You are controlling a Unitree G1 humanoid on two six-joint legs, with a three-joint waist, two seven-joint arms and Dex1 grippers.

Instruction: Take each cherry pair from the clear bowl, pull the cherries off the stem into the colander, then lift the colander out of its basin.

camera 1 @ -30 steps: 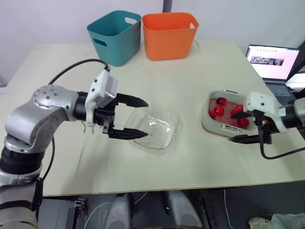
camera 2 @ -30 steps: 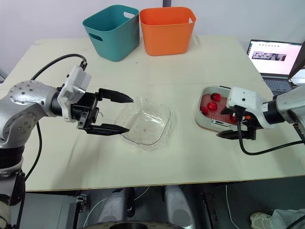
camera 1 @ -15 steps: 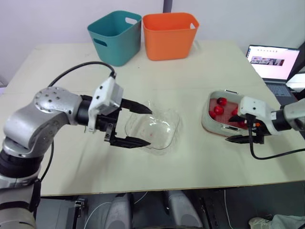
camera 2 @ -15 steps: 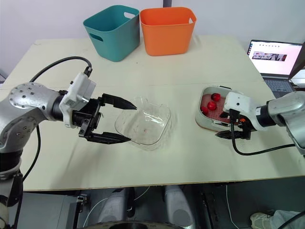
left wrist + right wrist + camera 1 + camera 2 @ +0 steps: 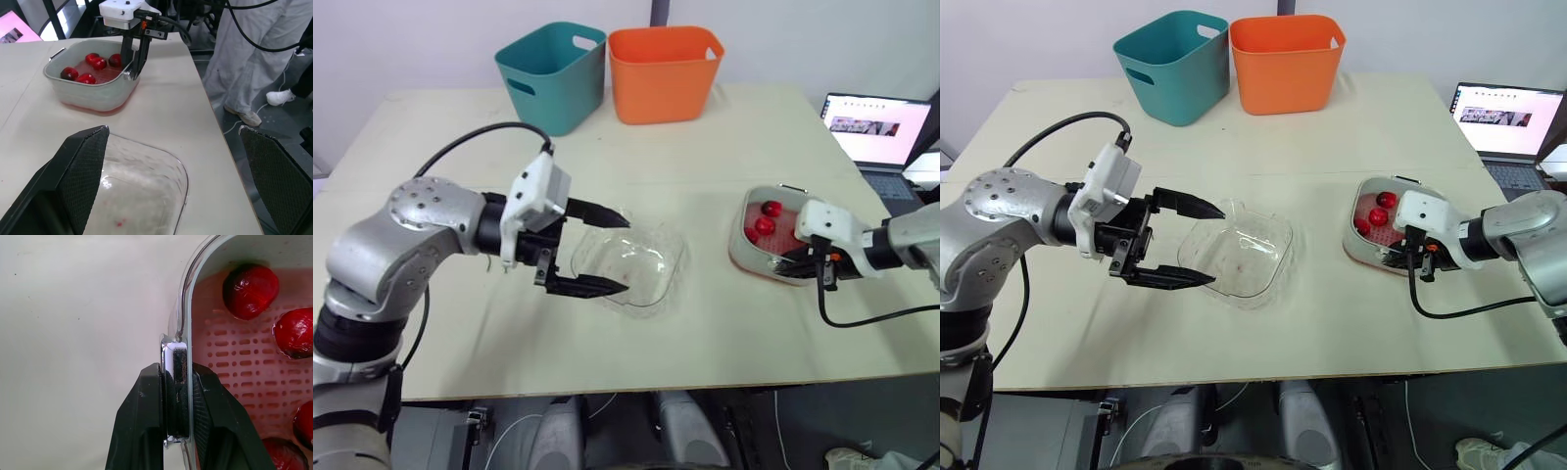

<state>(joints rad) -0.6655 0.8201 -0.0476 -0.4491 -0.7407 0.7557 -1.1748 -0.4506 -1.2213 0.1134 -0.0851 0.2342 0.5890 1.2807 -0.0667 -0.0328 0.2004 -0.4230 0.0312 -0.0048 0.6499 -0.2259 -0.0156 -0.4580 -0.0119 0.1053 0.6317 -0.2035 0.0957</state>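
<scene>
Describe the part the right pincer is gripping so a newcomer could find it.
On the table's right side, near the laptop, a clear basin holds a pale colander of cherries. The right pincer is shut on the shiny metal handle at its near rim; the far-rim twin is free.

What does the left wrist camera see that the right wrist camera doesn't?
Left wrist, not right: the clear bowl, the open left gripper, and a person's legs beside the table. Right wrist, not left: up close, the slotted floor of the colander. Both: red cherries and the right gripper shut on the shiny handle.
</scene>
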